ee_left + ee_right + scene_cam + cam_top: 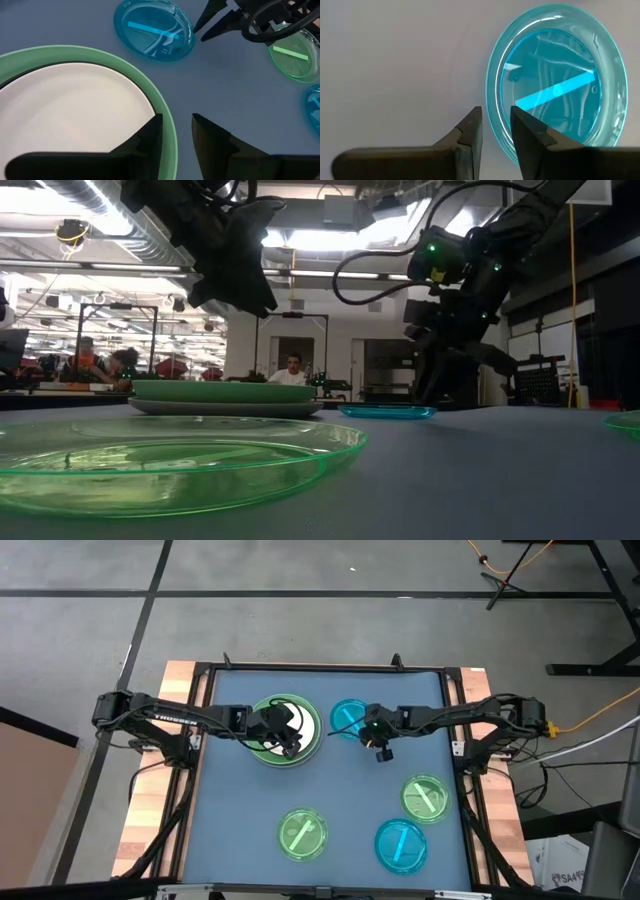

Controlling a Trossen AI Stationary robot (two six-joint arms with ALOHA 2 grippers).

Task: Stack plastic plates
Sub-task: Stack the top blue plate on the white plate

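Observation:
A stack of plates stands left of the table's middle: a large grey plate (225,408) at the bottom, a large light green plate (100,55) on it, and a white plate (70,110) on top. My left gripper (177,125) hangs open, with a narrow gap, well above the stack's right rim (298,740). A small translucent blue plate (555,85) lies flat on the table to the right of the stack. My right gripper (496,117) is low at this plate's rim, open with a narrow gap. My right gripper comes down steeply from the table's right side at the blue plate's rim (495,142), on the plate's right side. One finger stands over the plate's inside and one outside, with the rim showing in the gap. Whether the fingers touch the rim I cannot tell. The plate lies flat on the table.
Three more small plates lie on the near half of the blue table top: a translucent green one (303,833) near the middle, another green one (426,797) to the right, and a blue one (401,845) by the near edge. People sit in the room behind (292,370).

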